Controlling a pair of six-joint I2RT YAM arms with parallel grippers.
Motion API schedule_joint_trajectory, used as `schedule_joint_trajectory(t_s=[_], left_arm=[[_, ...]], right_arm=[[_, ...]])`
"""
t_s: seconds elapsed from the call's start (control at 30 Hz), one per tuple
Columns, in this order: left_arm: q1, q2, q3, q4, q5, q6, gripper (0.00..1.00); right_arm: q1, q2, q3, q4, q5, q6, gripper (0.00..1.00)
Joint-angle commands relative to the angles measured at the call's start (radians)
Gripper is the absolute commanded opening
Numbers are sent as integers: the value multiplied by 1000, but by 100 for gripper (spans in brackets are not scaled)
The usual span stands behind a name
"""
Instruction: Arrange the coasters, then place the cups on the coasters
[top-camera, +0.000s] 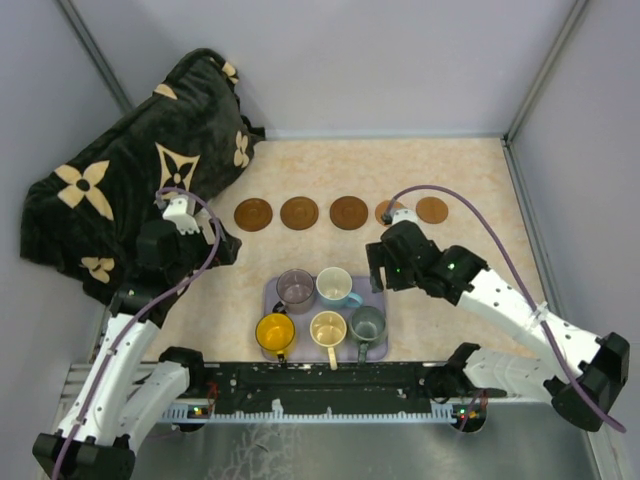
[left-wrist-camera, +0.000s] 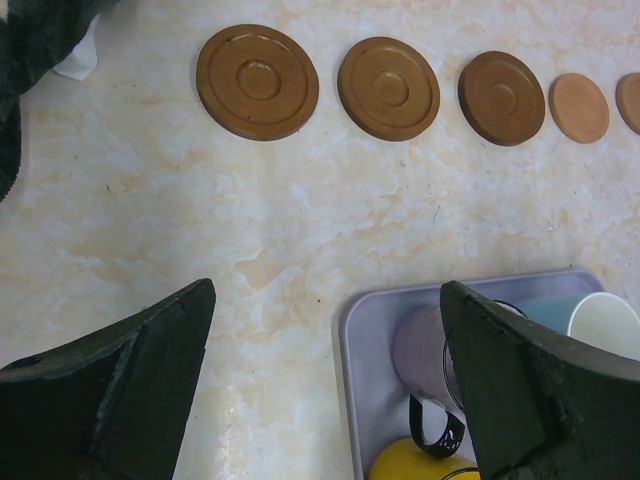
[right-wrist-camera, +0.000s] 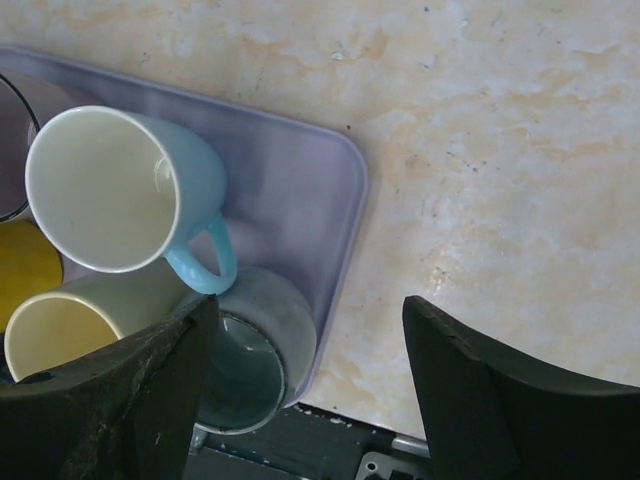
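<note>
One tray, near centre, carries all five cups. Five coasters are laid in a row beyond it, three large at left, two small at right. Arranging is judged done, and cup placement is in hand. The right gripper, jaws apart and empty, is positioned over the tray's right edge by the grey-green cup. The left gripper, likewise spread, is over bare table to the tray's left. A descent onto one cup is required next.

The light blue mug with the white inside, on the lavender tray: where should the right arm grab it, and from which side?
Probably the far rim, from straight above, one of the jaws inside the mouth. The light blue mug stands upright and open; its handle points toward the round grey-green mug beside it, while its far wall faces only the tray's edge and bare table.
</note>
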Motion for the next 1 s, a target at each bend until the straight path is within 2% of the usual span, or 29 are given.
schedule_joint_trajectory(t_s=[0.0, 0.37, 0.57, 0.97], left_arm=[[-5, 7, -10, 24, 23, -18, 100], [-5, 17, -25, 30, -2, -25, 100], [-5, 22, -37, 35, 4, -43, 100], [-5, 27, -42, 44, -7, -41, 100]], right_arm=[[10, 53, 19, 97, -101, -74, 74], [54, 108, -32, 174, -173, -95, 71], [137, 136, -49, 172, -151, -91, 70], [150, 210, -69, 219, -136, -109, 70]])
